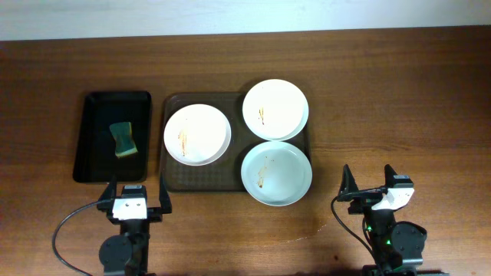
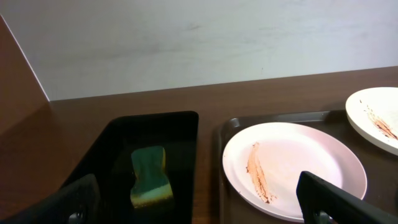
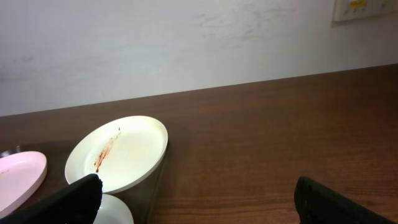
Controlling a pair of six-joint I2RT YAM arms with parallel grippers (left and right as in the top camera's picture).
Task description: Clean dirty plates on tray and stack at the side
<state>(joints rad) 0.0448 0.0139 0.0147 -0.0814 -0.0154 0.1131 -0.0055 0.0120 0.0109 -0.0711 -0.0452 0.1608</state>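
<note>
Three white dirty plates with brown smears lie on the dark brown tray (image 1: 175, 173): one at the left (image 1: 197, 134), one at the back right (image 1: 275, 109), one at the front right (image 1: 276, 172). In the left wrist view the left plate (image 2: 292, 165) is in front of the fingers, and the back plate (image 2: 376, 117) is at the right edge. In the right wrist view the back plate (image 3: 121, 152) is at the left. My left gripper (image 1: 138, 198) is open and empty near the table's front edge. My right gripper (image 1: 370, 182) is open and empty, right of the tray.
A narrow black tray (image 1: 96, 165) stands left of the brown tray and holds a green and yellow sponge (image 1: 123, 139); the sponge also shows in the left wrist view (image 2: 149, 177). Bare wooden table (image 1: 399, 100) lies right of the tray.
</note>
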